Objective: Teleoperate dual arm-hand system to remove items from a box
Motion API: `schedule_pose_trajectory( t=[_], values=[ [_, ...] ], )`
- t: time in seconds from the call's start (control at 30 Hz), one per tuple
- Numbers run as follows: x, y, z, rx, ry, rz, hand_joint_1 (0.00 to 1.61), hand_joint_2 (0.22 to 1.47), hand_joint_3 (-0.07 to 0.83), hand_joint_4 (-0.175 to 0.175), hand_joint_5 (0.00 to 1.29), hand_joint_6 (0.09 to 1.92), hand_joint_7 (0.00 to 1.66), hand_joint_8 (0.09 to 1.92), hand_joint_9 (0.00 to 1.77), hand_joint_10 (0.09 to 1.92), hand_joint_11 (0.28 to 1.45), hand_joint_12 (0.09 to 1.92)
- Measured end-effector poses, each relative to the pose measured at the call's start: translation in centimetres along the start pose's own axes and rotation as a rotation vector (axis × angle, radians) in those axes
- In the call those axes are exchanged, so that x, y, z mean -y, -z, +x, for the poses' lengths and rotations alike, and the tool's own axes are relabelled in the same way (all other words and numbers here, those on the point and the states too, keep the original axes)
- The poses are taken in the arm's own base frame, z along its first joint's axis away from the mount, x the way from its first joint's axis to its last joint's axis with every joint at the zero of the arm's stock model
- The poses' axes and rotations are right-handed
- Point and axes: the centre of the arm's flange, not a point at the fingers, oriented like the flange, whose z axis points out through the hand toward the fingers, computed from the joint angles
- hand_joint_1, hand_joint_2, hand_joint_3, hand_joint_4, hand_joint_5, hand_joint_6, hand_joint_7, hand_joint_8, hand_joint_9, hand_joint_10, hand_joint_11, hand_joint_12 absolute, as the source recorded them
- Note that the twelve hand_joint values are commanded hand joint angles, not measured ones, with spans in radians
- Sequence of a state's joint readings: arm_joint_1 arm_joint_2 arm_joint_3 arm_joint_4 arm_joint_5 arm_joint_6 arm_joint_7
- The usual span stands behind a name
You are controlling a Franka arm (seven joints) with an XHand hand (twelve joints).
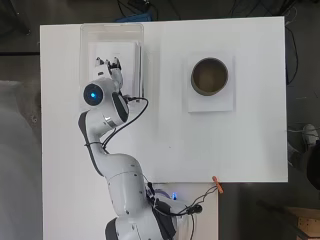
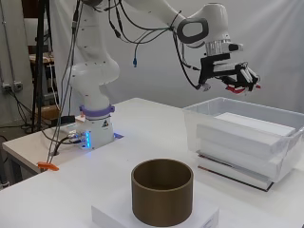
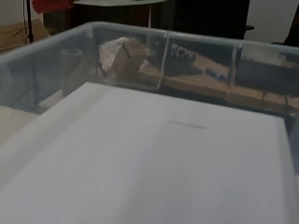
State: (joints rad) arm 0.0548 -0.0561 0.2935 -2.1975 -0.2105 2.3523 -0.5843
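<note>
one brown cylinder (image 1: pixel 209 76) stands on a white pad (image 1: pixel 210 102) well apart from the clear box (image 1: pixel 111 31) on the surface (image 1: pixel 200 145). white slabs (image 2: pixel 247 137) fill the box. above them hovers the hand (image 2: pixel 235 76), fingers (image 1: pixel 116 64) relaxed, holding nothing.

Even, bright light fills the room, with only faint shadows on the white table (image 1: pixel 170 150). Below the hand (image 2: pixel 237 76), the flat white box top (image 3: pixel 154 168) looks soft and washed out.

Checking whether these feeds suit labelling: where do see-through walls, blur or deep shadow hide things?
Wrist view: the clear bin wall shows room clutter through it; the white slab looks soft and featureless. Overhead view: the brown cylinder is dark inside. Side view: evenly lit.
</note>
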Motion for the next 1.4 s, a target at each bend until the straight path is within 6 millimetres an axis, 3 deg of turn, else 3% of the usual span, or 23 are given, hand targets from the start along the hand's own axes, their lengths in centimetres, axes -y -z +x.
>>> schedule_pose_trajectory(
  t=[0.07,0.13,0.27,0.37,0.43,0.53,0.63,0.73,0.8,0.87,0.97,1.07,1.17,1.2,1.27,1.33,1.4],
  values=[
    [-1.8,2.6,-2.9,-0.046,-0.032,-0.044,0.98,1.15,-0.002,0.175,0.91,1.08,1.32,1.92,1.55,1.92,1.10,1.78],
    [-4.0,4.3,-7.6,-0.108,-0.067,-0.084,0.99,1.14,-0.002,0.175,0.93,1.06,1.31,1.92,1.54,1.92,1.09,1.76],
    [-6.2,6.2,-16.0,-0.142,-0.101,-0.157,1.01,1.12,-0.001,0.175,0.96,1.01,1.30,1.86,1.53,1.89,1.11,1.75],
    [-7.9,8.9,-23.8,-0.134,-0.232,-0.231,1.01,1.13,0.001,0.175,0.95,1.03,1.31,1.85,1.55,1.89,1.16,1.76],
    [-8.6,9.3,-29.0,-0.119,-0.328,-0.262,1.01,1.13,0.001,0.175,0.95,1.03,1.31,1.85,1.55,1.89,1.17,1.77],
    [-9.2,7.7,-35.6,-0.055,-0.490,-0.268,1.01,1.12,0.000,0.175,0.96,1.01,1.31,1.90,1.56,1.91,1.19,1.79],
    [-10.5,5.3,-39.7,0.025,-0.640,-0.238,1.01,1.12,0.000,0.175,0.96,1.01,1.32,1.92,1.58,1.92,1.20,1.79],
    [-12.0,0.2,-44.3,0.152,-0.747,-0.128,1.01,1.12,-0.001,0.175,0.97,0.99,1.35,1.92,1.60,1.92,1.21,1.78],
    [-12.1,-3.1,-46.1,0.200,-0.754,-0.067,1.01,1.12,-0.001,0.175,0.97,0.99,1.36,1.92,1.61,1.92,1.21,1.78],
    [-12.0,-5.9,-46.2,0.208,-0.735,-0.002,1.01,1.12,-0.001,0.175,0.97,0.98,1.36,1.92,1.61,1.92,1.21,1.77],
    [-12.0,-9.3,-43.3,0.179,-0.702,0.085,1.01,1.12,0.001,0.175,0.97,0.99,1.35,1.92,1.61,1.92,1.20,1.77],
    [-12.4,-9.8,-36.8,0.141,-0.599,0.096,1.00,1.12,0.001,0.175,0.96,1.00,1.34,1.92,1.61,1.92,1.19,1.78],
    [-11.5,-9.5,-27.1,0.109,-0.407,0.089,1.00,1.12,0.001,0.175,0.96,1.01,1.34,1.92,1.61,1.92,1.18,1.78],
    [-10.5,-9.2,-22.9,0.095,-0.323,0.083,1.00,1.12,0.001,0.175,0.96,1.01,1.34,1.92,1.61,1.92,1.18,1.78],
    [-9.3,-8.5,-18.3,0.079,-0.231,0.069,1.00,1.12,0.000,0.175,0.96,1.01,1.33,1.92,1.60,1.92,1.18,1.78],
    [-9.6,-8.0,-17.3,0.080,-0.214,0.051,1.00,1.12,0.000,0.175,0.96,1.00,1.34,1.90,1.60,1.92,1.17,1.78],
    [-11.7,-7.9,-20.3,0.101,-0.279,0.030,1.01,1.12,0.000,0.175,0.96,1.00,1.34,1.88,1.60,1.92,1.16,1.79]
  ],
)
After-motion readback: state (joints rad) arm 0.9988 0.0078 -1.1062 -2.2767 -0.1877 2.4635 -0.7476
